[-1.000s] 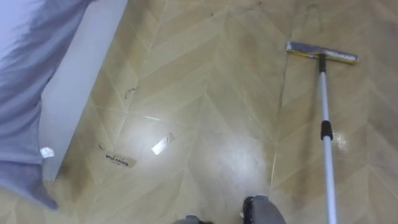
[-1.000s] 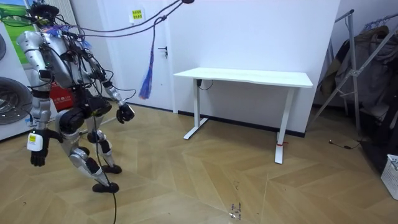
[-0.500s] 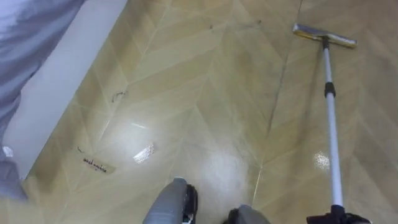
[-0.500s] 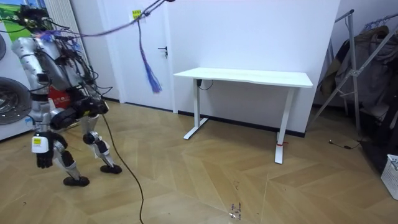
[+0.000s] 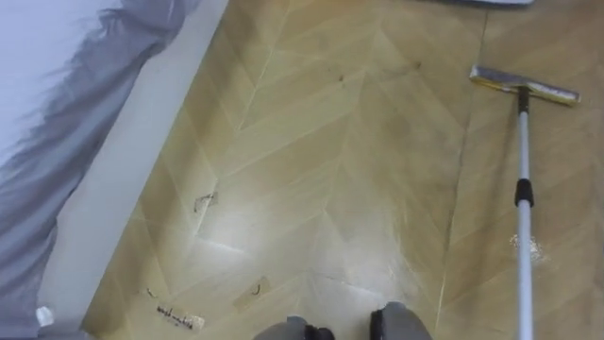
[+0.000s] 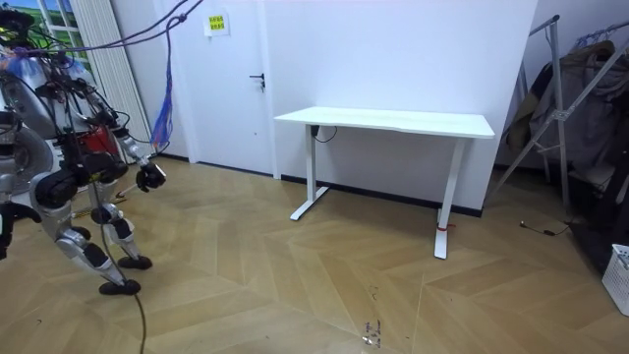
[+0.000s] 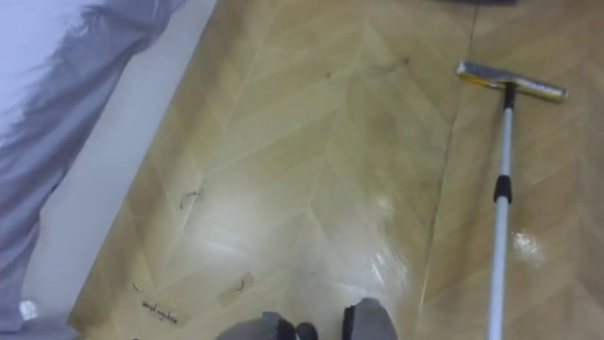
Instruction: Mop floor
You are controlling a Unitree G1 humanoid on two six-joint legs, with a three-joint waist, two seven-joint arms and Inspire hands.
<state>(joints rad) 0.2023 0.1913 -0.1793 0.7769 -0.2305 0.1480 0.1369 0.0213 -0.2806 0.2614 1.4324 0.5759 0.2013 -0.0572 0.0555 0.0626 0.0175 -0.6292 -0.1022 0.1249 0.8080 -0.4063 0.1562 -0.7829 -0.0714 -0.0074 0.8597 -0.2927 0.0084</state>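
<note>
We see the flat mop (image 5: 524,85) on the herringbone wood floor (image 5: 330,170). It lies well away from the white bed side (image 5: 113,179) that runs down the left of the eye views. Its head sits square on the boards at the upper right. The pale pole (image 5: 522,246) carries a dark collar partway along and runs back toward the robot, leaving the lower edge of the view. We cannot tell what holds the pole.

A few small scraps (image 5: 179,316) and a thin curled mark (image 5: 205,200) lie on the floor close to the foot of the bed's white side.

In the room view the robot stands mid-stride near a wall, beside the door (image 6: 231,88) and facing the room view's left. Its right hand (image 6: 149,177) is held out before its waist. Its left hand (image 6: 3,211) hangs at the picture's edge. We cannot tell how the fingers of either hand are set.

Further along the wall a white desk (image 6: 393,122) stands against it. Beyond the desk is a clothes rack (image 6: 565,118) hung with garments. A white lattice basket (image 6: 619,278) sits out from the wall at the far right edge, and we cannot make out what is in it.
</note>
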